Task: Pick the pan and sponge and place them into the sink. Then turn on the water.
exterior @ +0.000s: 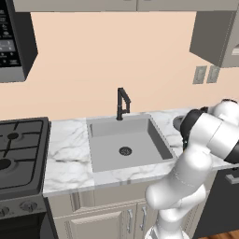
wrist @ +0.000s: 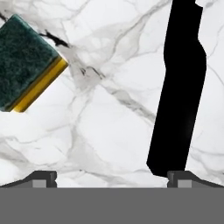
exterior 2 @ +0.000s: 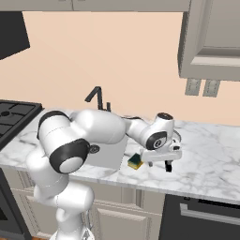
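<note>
My gripper point(exterior 2: 160, 164) hangs open just above the marble counter, right of the sink point(exterior: 100, 161). In the hand view the pan's straight black handle point(wrist: 179, 87) lies on the counter in line with my right fingertip point(wrist: 181, 178). The yellow and dark green sponge point(wrist: 26, 65) sits beyond my left fingertip, apart from the handle. From the right base view the sponge point(exterior 2: 135, 161) lies beside the hand, at the sink's edge. The hand and arm hide most of the grey pan point(exterior: 178, 122). No water runs from the black faucet point(exterior: 122, 103).
A black stove point(exterior: 18, 149) stands left of the sink. Wall outlets point(exterior 2: 201, 87) and an upper cabinet point(exterior 2: 211, 37) are above the right counter point(exterior 2: 211, 150). The counter's front edge point(exterior 2: 187, 190) runs close below the hand.
</note>
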Motion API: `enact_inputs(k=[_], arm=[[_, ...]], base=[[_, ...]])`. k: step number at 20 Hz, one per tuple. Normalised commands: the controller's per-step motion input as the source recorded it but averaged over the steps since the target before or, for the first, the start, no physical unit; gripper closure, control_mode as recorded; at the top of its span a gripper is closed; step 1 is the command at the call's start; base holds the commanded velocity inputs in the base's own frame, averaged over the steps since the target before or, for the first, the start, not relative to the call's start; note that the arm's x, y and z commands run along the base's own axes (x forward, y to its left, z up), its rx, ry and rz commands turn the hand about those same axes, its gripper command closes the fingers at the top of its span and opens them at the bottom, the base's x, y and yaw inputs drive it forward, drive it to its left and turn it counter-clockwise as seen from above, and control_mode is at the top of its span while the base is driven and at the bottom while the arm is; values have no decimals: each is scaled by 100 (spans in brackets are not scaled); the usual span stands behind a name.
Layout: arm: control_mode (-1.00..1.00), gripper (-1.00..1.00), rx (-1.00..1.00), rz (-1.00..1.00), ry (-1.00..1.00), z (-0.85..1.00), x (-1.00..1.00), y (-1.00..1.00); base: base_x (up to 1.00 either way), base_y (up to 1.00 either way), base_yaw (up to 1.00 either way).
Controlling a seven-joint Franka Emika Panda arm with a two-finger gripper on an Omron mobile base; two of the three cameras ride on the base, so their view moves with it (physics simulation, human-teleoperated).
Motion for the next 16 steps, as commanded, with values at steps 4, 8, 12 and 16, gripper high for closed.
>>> enact_inputs(k=[4,8,12,16], arm=[[-100,-100,0,0,-2,-16,19,-7],[-100,-100,0,0,-2,-13,19,-13],[-100,-100,0,0,-2,-12,18,-13],[-100,-100,0,0,-4,-7,14,-15]], base=[[0,0,0],[0,0,0],[0,0,0],[0,0,0]])
